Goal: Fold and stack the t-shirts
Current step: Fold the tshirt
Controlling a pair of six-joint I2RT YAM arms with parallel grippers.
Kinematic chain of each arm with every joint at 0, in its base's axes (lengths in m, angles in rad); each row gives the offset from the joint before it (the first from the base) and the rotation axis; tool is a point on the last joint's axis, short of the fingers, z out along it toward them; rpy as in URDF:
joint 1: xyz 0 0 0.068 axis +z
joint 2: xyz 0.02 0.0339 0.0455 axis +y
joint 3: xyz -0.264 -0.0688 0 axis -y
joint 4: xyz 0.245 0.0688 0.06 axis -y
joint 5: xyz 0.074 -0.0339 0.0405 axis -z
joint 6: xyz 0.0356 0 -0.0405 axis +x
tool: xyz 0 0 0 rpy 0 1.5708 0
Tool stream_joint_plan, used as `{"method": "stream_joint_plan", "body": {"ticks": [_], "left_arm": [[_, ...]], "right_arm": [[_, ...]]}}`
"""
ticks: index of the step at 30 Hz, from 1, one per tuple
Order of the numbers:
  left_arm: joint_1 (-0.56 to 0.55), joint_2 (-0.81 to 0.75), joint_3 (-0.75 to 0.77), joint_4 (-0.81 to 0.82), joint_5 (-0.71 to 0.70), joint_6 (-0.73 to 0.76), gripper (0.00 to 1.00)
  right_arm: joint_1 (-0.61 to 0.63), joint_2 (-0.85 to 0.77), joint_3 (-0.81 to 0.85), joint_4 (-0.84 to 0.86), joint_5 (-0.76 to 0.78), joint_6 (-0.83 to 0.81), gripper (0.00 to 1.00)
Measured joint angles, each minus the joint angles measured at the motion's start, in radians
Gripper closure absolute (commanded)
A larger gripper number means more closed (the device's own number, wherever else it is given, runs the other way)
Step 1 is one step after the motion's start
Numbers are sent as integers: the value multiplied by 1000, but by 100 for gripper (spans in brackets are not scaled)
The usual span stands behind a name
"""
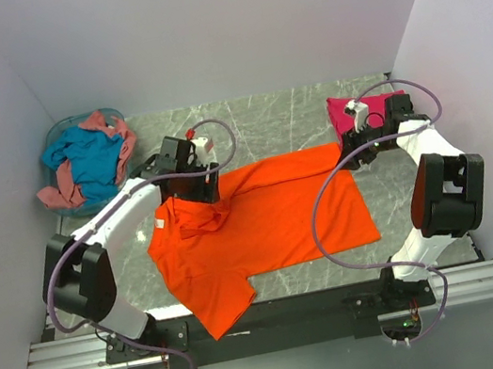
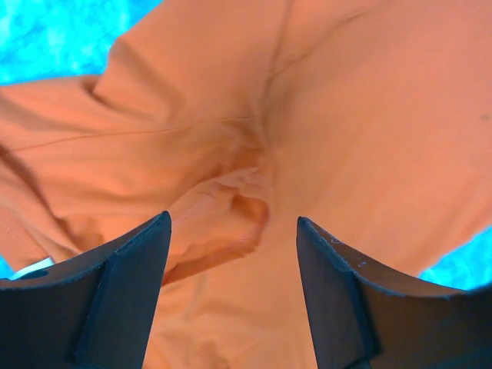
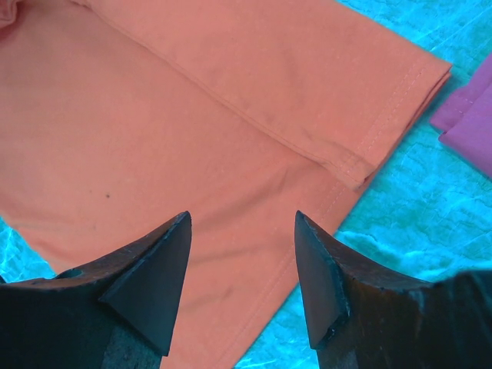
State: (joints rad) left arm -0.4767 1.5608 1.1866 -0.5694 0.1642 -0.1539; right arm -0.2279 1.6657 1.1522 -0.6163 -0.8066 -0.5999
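Observation:
The bright orange t-shirt [image 1: 263,224] lies spread on the table, its far edge folded over, white neck label [image 1: 160,223] at the left. My left gripper [image 1: 202,190] is open just above the bunched collar [image 2: 234,211]. My right gripper [image 1: 355,148] is open above the shirt's far right hem corner [image 3: 361,157]. The magenta-pink t-shirt [image 1: 350,112] lies folded at the far right and also shows in the right wrist view [image 3: 469,115]. The teal-blue t-shirt [image 1: 85,160] and the salmon-pink t-shirt [image 1: 62,193] are heaped in the basket.
The pale blue round basket [image 1: 61,133] stands at the far left corner by the wall. White walls close in the marble table [image 1: 273,118] on three sides. The arms' mounting rail [image 1: 279,317] runs along the near edge.

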Motion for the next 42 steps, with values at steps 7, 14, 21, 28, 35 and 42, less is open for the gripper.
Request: {"method": "stream_joint_plan", "body": {"ticks": [7, 14, 21, 28, 35, 42], "left_arm": [[42, 39, -38, 71, -11, -5, 35], [58, 255, 56, 60, 45, 46, 47], [57, 293, 65, 5, 100, 68, 60], [55, 213, 19, -13, 142, 67, 66], [53, 187, -41, -24, 219, 64, 64], [23, 187, -97, -16, 286, 51, 58]], "right_arm": [[0, 0, 0, -1, -2, 0, 36], [0, 0, -1, 0, -8, 0, 36], [0, 0, -2, 0, -8, 0, 36], [0, 0, -2, 0, -8, 0, 36], [0, 0, -2, 0, -8, 0, 36], [0, 0, -2, -1, -9, 0, 36]]}}
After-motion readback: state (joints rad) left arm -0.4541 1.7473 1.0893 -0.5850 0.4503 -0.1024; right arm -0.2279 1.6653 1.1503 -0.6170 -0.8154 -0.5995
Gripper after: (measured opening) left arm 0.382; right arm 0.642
